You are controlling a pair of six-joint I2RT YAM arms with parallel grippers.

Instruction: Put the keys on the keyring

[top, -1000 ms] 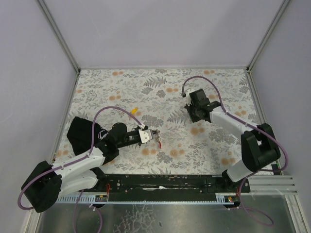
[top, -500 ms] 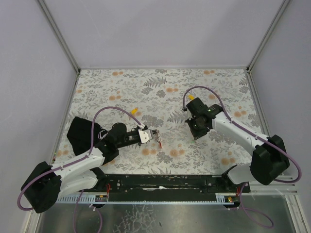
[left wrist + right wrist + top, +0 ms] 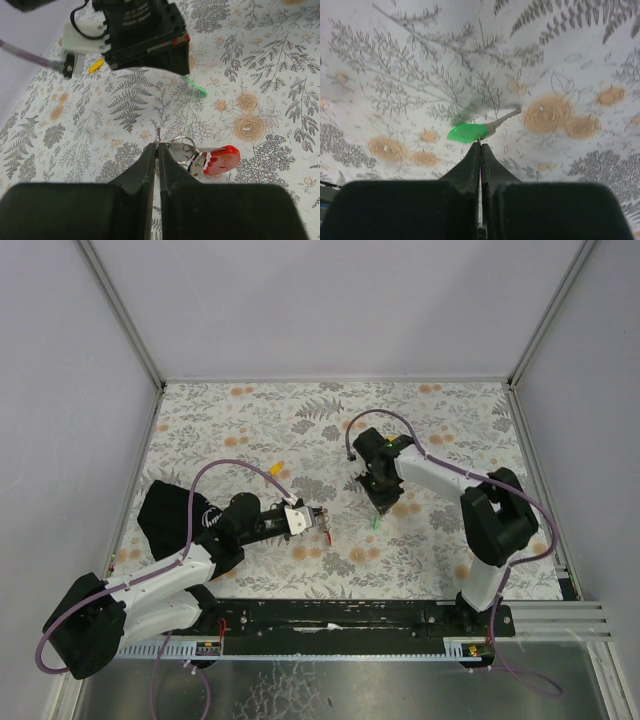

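Observation:
My left gripper (image 3: 321, 518) is shut on the thin metal ring of the keyring (image 3: 181, 148), whose red fob (image 3: 222, 159) hangs to the right of the fingertips well above the cloth. The fob also shows in the top view (image 3: 328, 533). My right gripper (image 3: 377, 502) is shut on the green key (image 3: 467, 133) by its head and holds it above the table, blade pointing away. In the left wrist view the right gripper (image 3: 186, 67) hangs ahead with the green key (image 3: 195, 85) under it. One yellow key (image 3: 279, 468) lies on the cloth; a second is partly hidden behind the right gripper in the top view.
A floral cloth (image 3: 450, 420) covers the table between grey walls. A black pouch (image 3: 165, 512) lies at the left beside the left arm. A yellow key also shows in the left wrist view (image 3: 96, 65), to the far left.
My right arm has swung left and nearer, toward the left gripper, and the green key now hangs below it. My left arm and the keyring have stayed still.

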